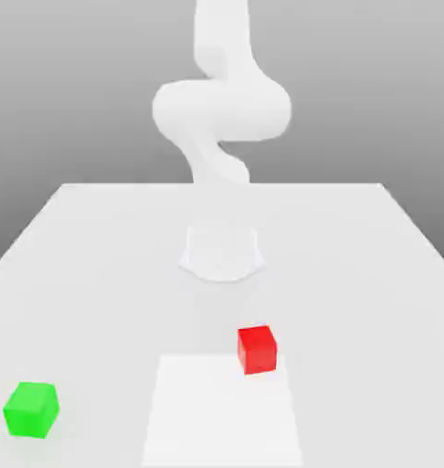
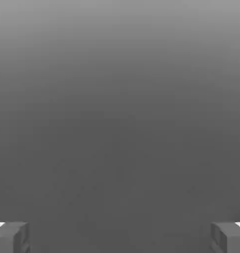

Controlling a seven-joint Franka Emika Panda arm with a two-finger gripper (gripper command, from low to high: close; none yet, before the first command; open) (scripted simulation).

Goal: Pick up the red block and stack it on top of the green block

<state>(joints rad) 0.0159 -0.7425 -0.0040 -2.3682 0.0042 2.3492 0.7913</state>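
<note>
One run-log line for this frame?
phase: before pickup | gripper: open, empty | red block: on table | green block: on table, toward exterior view's left, apart from red | stack: not done

Open table (image 1: 98,238) around both blocks

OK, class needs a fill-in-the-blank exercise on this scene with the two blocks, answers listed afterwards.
1. The red block and the green block both rest on the white ____.
2. In the exterior view, the green block lies to the ____ of the red block.
3. The two blocks are ____, not touching.
4. In the hand view, the end effector has its fingers wide ____.

Answers: table; left; apart; open
</note>
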